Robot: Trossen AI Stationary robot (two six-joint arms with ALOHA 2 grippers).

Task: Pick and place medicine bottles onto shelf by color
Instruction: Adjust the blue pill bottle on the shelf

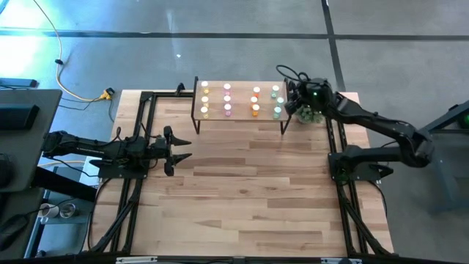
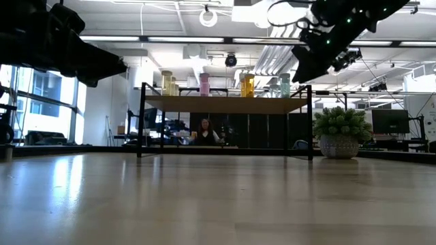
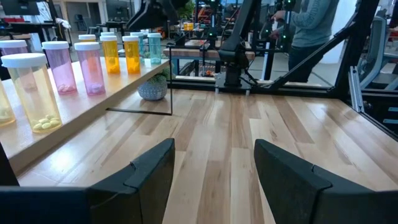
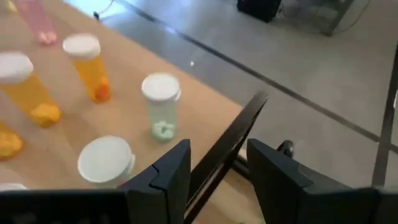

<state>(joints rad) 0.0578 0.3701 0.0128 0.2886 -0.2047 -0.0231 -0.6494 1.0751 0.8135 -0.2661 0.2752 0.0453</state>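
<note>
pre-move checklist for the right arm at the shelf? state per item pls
1. Right gripper empty: ok, fingers apart with only the shelf edge between them.
2. Right gripper position: ok, it hangs over the shelf's right end, by the green bottles.
3. Bottles upright: ok, all on the shelf stand on their bases with caps on.
4. Colour sorting: ok, columns run yellow, pink, orange, green from left to right.
5. Bottles left on the table: none seen off the shelf.
6. Left gripper clear: ok, open, well above the table, well away from the shelf.
7. Plant clearance: cannot tell, it sits under the right arm.
</note>
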